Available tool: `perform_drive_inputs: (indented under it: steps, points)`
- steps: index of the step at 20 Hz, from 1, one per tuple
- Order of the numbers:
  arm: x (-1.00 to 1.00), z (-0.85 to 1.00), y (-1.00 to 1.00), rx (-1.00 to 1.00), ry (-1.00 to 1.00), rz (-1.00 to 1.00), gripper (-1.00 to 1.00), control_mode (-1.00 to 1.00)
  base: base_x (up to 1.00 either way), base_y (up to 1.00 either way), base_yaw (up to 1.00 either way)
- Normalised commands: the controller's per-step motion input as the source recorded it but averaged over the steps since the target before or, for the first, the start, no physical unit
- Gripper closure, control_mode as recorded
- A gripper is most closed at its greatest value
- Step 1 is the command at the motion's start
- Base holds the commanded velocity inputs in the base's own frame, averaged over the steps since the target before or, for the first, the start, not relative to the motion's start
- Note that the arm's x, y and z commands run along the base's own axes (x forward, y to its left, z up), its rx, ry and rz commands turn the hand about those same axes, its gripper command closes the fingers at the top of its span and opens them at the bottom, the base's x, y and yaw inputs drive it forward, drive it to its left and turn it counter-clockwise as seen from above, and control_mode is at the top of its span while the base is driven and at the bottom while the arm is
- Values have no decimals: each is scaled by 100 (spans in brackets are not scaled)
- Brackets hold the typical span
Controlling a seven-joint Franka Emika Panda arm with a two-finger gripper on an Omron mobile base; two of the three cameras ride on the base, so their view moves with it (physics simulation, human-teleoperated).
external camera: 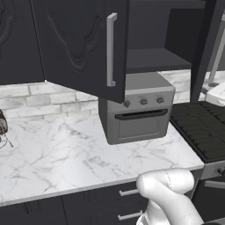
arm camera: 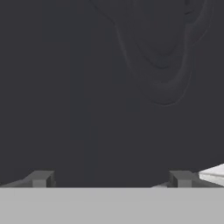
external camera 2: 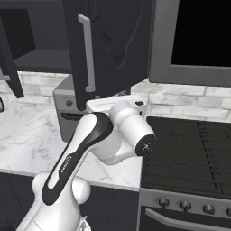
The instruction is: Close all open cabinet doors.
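two cabinet doors stand open above the counter. the nearer open door (external camera: pixel 83 44) is tall and matte black, with a carved curvy relief on its panel and a long vertical silver bar handle (external camera: pixel 111 49) near its free edge. it is swung out toward the room, so the dark shelf behind it is visible. in the right base view the same door (external camera 2: pixel 115 45) hangs in front of the wall. the second open door (external camera: pixel 206 46) is seen almost edge-on, to the right of the shelf opening. in the hand view a dark carved panel (arm camera: pixel 144 65) is very close, probably the second door.
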Motion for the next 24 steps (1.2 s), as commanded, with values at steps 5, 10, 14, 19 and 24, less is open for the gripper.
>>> perform_drive_inputs:
  steps: [5, 10, 14, 19, 24]
  points:
    - [23, 0, 10, 0, 0, 0, -100, -100, 0, 0, 0]
    - [24, 0, 29, 0, 0, 0, -100, -100, 0, 0, 0]
    - [20, 0, 36, 0, 0, -4, -100, -100, 0, 0, 0]
    - [7, 8, 28, 0, 0, -14, -100, -100, 0, 0, 0]
    - [8, 17, 26, 0, 0, -19, -100, -100, 0, 0, 0]
